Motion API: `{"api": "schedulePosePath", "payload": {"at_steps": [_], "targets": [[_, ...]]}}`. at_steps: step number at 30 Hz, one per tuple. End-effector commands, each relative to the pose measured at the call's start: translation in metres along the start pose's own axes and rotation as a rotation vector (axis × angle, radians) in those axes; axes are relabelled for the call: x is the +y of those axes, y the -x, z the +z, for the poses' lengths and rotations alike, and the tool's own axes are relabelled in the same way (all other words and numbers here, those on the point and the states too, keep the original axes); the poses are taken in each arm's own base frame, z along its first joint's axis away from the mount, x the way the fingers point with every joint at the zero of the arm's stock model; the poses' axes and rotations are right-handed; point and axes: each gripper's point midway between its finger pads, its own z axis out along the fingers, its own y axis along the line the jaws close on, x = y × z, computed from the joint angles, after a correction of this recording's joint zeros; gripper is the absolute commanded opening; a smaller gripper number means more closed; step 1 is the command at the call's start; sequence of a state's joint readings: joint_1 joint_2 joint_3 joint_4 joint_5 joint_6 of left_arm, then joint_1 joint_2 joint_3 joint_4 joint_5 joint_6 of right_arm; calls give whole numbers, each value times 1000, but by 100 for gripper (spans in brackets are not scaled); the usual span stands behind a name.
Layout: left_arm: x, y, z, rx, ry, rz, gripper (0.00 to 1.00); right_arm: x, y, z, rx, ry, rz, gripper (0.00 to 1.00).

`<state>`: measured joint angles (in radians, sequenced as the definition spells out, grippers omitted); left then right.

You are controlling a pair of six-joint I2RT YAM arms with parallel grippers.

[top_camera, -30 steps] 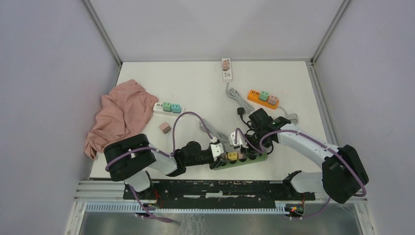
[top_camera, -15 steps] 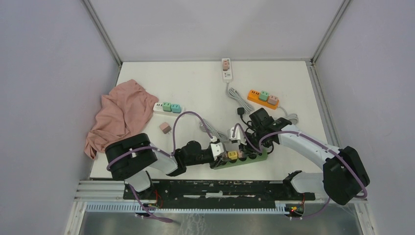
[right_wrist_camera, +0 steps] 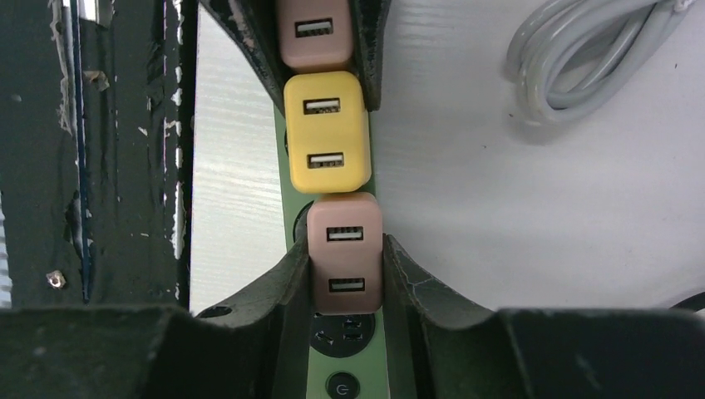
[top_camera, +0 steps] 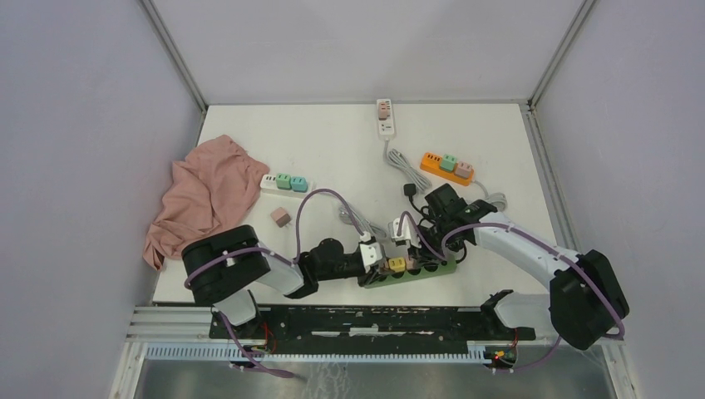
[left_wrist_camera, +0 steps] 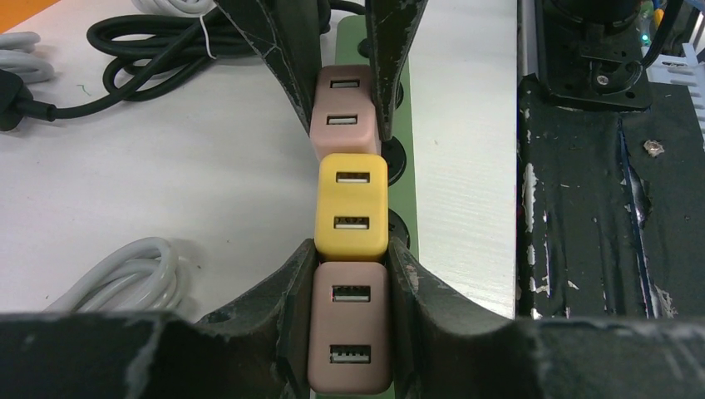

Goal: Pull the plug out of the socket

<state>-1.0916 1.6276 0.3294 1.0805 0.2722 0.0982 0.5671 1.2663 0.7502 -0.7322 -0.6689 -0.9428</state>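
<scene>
A green power strip lies near the table's front edge with three plugs in a row: pink, yellow, pink. In the left wrist view my left gripper is shut on the near pink plug, with the yellow plug just beyond it. In the right wrist view my right gripper is shut on the other pink plug, which sits beside the yellow plug on the strip. From above, the left gripper and the right gripper face each other over the strip.
A pink cloth lies at the left. A white strip with two plugs, a loose pink plug, a white strip at the back and an orange strip lie around. Grey cable coils and the black front rail are close by.
The right gripper has stayed in place. Both grippers stay shut on their pink plugs, and the plugs stay on the strip.
</scene>
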Motion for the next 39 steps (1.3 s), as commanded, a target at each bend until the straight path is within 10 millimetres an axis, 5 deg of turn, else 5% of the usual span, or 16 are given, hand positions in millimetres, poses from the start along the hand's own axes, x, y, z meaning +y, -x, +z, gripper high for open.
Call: {"api": "schedulePosePath", "payload": {"at_steps": [1,6,14,18,29,39], "targets": [[0,-24,2,83,-9,4,3,-40,50,-7,-149,-150,93,0],[-2,-29,0,97,-14,2,3,-66,25,-26,-99,-295,140,0],[0,-31,-2,102,-11,0,3,12,17,-17,-139,69,-100,0],[0,-30,-1,100,-12,-4,3,24,24,-15,-173,127,-143,0],[-2,-31,4,109,-29,-17,3,-21,49,-15,-175,-51,72,0],[-1,-35,1,120,-22,-14,3,-36,31,-32,-152,-130,126,0]]}}
